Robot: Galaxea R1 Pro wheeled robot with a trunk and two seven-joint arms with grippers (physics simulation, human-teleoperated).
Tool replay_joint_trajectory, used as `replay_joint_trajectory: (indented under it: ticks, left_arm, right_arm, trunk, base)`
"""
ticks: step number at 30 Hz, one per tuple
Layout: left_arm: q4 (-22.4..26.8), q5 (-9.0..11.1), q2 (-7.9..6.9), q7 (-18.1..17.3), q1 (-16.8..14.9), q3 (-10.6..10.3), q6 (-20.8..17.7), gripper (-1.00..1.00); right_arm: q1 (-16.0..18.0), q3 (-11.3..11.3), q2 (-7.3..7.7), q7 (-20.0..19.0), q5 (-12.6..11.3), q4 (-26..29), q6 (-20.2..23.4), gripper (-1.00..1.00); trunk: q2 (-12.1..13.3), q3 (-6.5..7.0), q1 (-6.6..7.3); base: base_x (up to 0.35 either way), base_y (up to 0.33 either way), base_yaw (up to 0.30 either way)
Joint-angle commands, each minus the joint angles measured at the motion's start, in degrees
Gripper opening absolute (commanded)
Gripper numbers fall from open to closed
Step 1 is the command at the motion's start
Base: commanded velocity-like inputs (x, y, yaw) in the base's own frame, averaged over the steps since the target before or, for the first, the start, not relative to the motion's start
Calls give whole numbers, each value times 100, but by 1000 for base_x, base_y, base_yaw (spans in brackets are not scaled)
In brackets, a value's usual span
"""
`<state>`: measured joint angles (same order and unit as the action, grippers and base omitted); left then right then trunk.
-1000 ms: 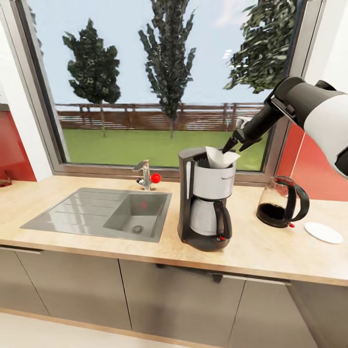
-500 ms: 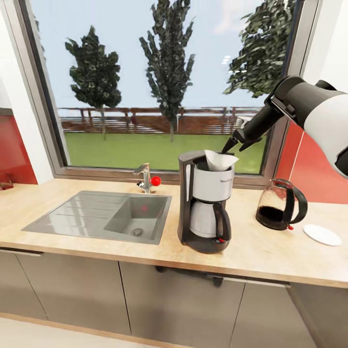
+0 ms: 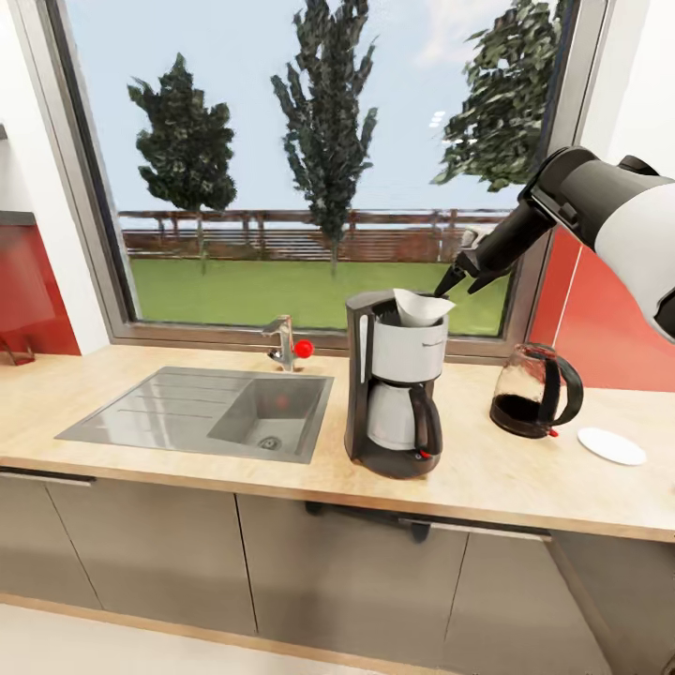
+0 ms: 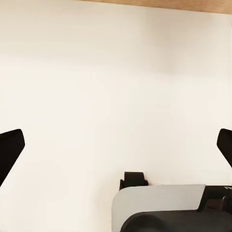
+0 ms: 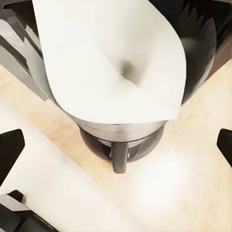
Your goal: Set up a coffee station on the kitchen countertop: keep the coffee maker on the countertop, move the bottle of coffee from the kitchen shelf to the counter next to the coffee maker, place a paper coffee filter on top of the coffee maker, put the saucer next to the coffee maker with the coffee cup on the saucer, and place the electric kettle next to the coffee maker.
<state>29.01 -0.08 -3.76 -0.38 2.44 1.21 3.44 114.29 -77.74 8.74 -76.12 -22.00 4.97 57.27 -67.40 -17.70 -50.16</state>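
Paper filter (image 3: 420, 307) sits atop coffee maker (image 3: 394, 384), cone tilted in basket, so that step looks done. Right gripper (image 3: 457, 277) poised just above and beside filter, fingers spread wide, nothing pinched. Electric kettle (image 3: 532, 391) near maker on countertop (image 3: 187, 469), saucer (image 3: 611, 445) beyond, bare. Left gripper (image 4: 116, 145) fingers spread, facing pale wall.

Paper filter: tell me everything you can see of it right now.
The paper filter is a white, thin-looking cone of paper, open side up, with a crease running to a dimple near its middle in the right wrist view. It sits tilted in the top of the coffee maker, one edge jutting past the rim. The right gripper hangs open just above and beside it, not touching it.
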Motion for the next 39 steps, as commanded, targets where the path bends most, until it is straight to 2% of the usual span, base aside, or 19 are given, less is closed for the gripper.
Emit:
replay_joint_trajectory:
  ticks: [1, 14, 39]
  left_arm:
    - [8, -1, 3, -4, 2, 11, 8, 100]
    - [8, -1, 2, 2, 2, 11, 8, 100]
    - [8, -1, 0, -2, 2, 11, 8, 100]
  right_arm:
    - [5, -48, 7, -14, -41, 13, 38, 100]
    - [5, -57, 85, -11, -41, 13, 38, 100]
    - [5, -65, 91, -10, -58, 13, 38, 100]
  trunk:
    - [-4, -6, 0]
    - [-4, -6, 0]
    - [-4, -6, 0]
  base:
    - [-76, -7, 0]
    - [-109, -34, 0]
    - [-14, -3, 0]
